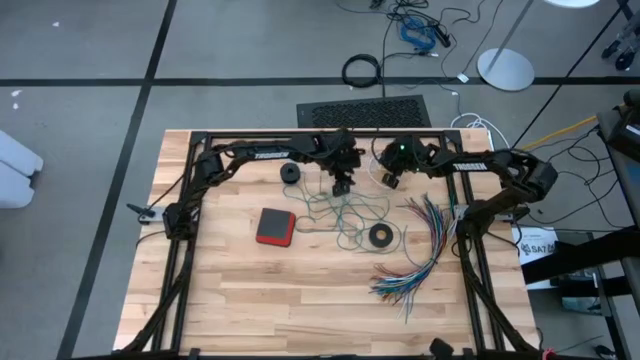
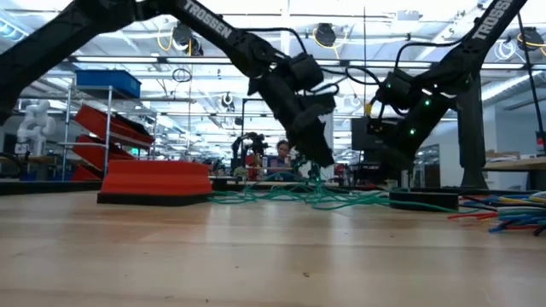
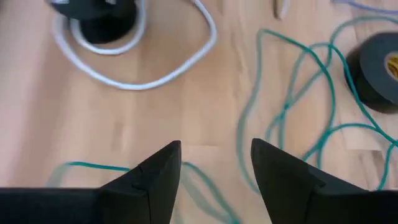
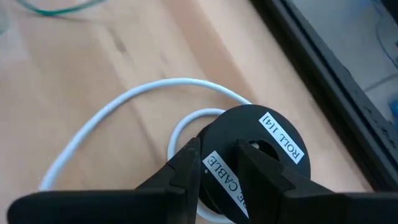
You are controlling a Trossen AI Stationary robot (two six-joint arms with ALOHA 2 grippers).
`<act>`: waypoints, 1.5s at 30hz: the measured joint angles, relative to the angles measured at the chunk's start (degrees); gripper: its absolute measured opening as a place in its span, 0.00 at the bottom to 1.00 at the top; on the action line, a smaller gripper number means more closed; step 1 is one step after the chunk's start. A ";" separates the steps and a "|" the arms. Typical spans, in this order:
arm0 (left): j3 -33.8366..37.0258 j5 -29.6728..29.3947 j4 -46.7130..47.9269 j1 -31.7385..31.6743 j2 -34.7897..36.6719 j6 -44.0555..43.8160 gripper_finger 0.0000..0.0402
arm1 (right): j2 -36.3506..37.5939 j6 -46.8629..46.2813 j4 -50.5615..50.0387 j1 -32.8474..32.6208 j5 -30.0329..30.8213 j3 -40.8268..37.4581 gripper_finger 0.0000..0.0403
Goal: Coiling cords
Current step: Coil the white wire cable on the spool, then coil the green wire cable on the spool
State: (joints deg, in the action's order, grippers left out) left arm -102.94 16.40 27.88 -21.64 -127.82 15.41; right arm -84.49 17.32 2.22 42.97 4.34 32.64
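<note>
1. The teal-green cord [image 1: 345, 212] lies in loose, tangled loops around the middle of the table [image 1: 300, 300], a bit toward the far edge. The white cord [image 4: 112, 109] curls near the far edge, joined to a small round black piece [image 4: 252, 155] with white labels.
2. The right wrist view is the only one that shows the labels, one of them reading "ROLL". It also shows the right gripper [image 4: 217, 163] with its fingers pinching that black piece at its rim. In the high view that gripper [image 1: 391, 180] is just a dark blob near the far edge.
3. The left wrist view shows the left gripper [image 3: 216, 163] with its fingers spread and nothing between them, hovering over teal loops. From above, the left gripper [image 1: 341, 186] is just beside the right one.
4. No real containers here. A red-and-black flat box [image 1: 275, 226] sits left of the tangle, and a black tape ring [image 1: 380, 236] right of it. A fan of multicoloured wires [image 1: 420, 255] spreads toward the right edge.
5. Another small black round thing [image 1: 291, 171] sits near the far edge.
6. The table is light wood planks. The low view shows a workshop behind it with shelves and ceiling lights.
</note>
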 joint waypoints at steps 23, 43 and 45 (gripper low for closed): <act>8.95 -7.04 19.30 -11.72 11.72 1.94 0.51 | 1.39 -0.26 -1.06 6.77 5.66 -0.31 0.22; 52.99 -7.11 -11.91 -12.93 43.68 -4.54 0.51 | 14.57 -8.03 2.72 -3.48 -15.56 -0.22 0.22; 56.81 -7.17 -17.15 -12.70 43.66 -5.33 0.51 | 14.24 -8.78 5.02 -5.77 -16.59 -0.20 0.22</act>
State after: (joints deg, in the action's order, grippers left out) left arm -46.13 9.23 10.73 -34.35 -84.16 10.08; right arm -70.25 8.55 7.24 37.20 -12.25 32.45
